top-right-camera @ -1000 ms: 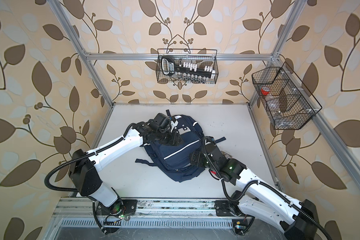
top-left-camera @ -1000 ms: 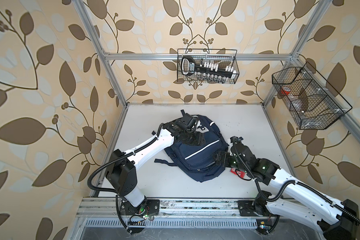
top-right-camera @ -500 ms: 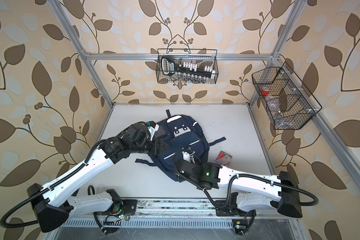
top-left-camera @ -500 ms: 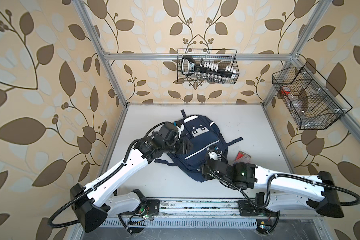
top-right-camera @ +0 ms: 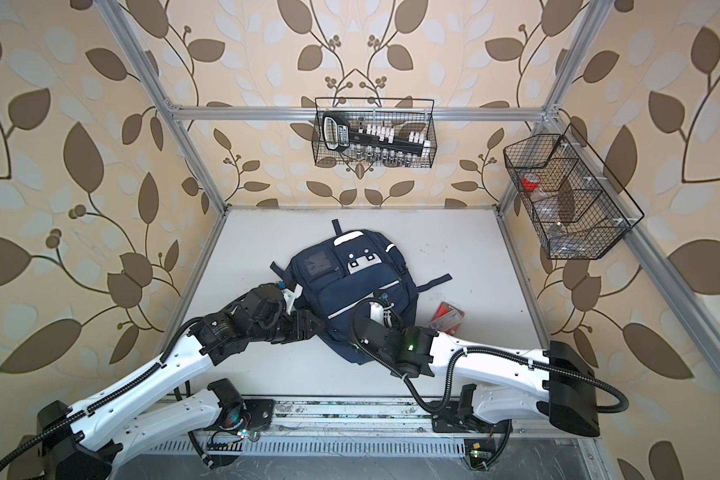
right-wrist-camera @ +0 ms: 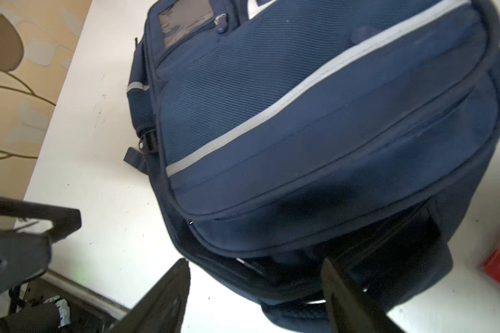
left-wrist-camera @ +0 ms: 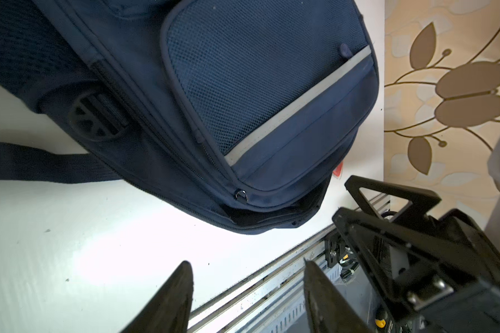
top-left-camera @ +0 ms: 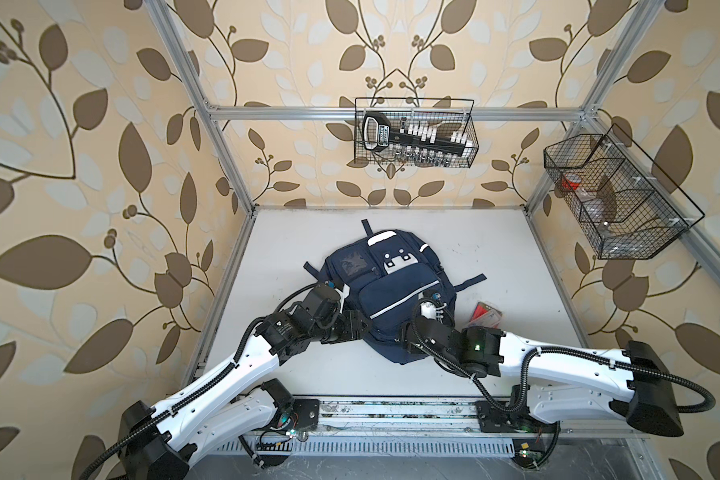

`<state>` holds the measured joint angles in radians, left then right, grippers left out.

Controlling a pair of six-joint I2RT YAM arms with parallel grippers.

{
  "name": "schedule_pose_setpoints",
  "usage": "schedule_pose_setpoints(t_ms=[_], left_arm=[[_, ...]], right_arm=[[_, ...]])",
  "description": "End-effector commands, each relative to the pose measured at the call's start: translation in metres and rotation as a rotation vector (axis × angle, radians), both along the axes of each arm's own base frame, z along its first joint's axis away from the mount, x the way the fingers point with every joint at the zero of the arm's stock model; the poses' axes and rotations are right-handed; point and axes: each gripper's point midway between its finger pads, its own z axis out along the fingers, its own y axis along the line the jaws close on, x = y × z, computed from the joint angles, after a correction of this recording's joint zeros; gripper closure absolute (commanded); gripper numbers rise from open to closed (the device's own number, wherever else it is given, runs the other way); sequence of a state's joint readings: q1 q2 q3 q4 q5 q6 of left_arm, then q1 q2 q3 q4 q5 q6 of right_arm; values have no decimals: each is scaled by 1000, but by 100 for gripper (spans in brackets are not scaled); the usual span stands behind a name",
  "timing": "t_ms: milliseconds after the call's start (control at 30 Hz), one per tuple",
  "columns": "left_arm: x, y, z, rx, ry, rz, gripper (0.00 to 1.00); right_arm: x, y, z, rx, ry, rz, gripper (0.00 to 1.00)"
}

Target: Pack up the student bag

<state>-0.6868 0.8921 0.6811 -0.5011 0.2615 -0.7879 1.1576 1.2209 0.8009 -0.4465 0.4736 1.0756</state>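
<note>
Left end effector [left-wrist-camera: 246, 263]: jaws apart, empty, beside student bag [top-left-camera: 391, 291], lower left. Right end effector [right-wrist-camera: 254, 263]: jaws apart at bag's bottom edge. Bag lies flat, centre frame, on surface [top-left-camera: 495, 257]. Wire basket [top-left-camera: 412, 99], upper centre, holds socket rack [top-left-camera: 416, 137].

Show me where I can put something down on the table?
Bare table: the far left corner beside the bag, and the far right corner past the red packet. Crowded: the bag's near end, by the left gripper and right gripper.
</note>
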Motion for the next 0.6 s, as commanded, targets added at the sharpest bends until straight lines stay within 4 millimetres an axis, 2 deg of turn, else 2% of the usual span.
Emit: schedule_pose_setpoints(t_ms=[0,267,400,567], left_arm=[[13,-17,15,-152,-17,52,40],[20,-24,15,-156,-28,48,39],[19,-22,9,-147,-14,50,39],[14,-25,0,-186,21,60,40]], right_arm=[[1,14,-11,150,62,1,29],[11,28,-24,199,117,-24,31],[21,34,-25,214,142,-56,37],[29,45,-3,243,116,-45,68]])
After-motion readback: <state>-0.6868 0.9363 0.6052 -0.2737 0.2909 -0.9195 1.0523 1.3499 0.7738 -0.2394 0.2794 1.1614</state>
